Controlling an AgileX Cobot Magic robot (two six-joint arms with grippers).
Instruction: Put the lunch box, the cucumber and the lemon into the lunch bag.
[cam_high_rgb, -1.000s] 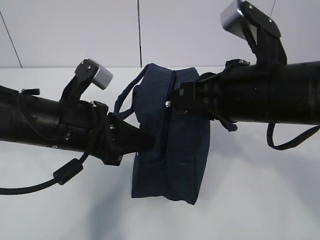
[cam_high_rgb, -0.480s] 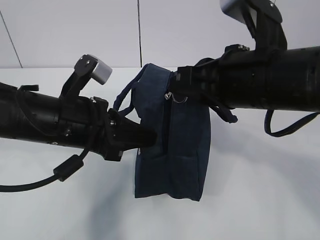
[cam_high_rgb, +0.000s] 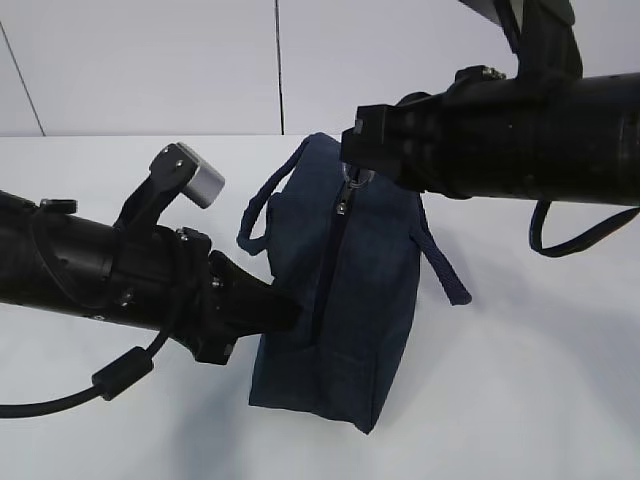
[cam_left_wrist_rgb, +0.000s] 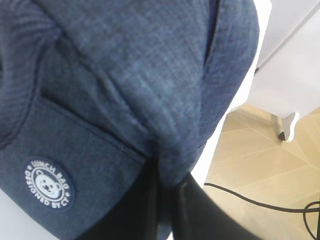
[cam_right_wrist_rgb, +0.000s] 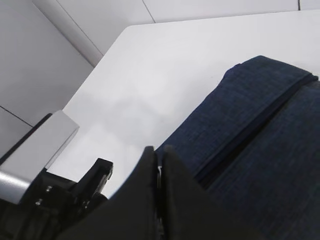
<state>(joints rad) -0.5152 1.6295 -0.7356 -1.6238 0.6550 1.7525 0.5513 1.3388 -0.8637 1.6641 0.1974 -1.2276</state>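
boxy navy woven-fabric lunch bag (cam_high_rgb: 345, 300), zipper seemingly closed

The left claw (cam_high_rgb: 288, 312) is seen pinched together, its arm stretched nearly level behind it, tip angled downward. The right claw (cam_high_rgb: 352, 172) is likewise closed tight, held higher, its arm extended horizontally behind it.

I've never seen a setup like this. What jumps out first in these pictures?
A dark navy lunch bag stands mid-table, pinched between two black arms. The left gripper clamps the fabric on its side, near the round white bear logo. The right gripper is shut at the zipper's top end.
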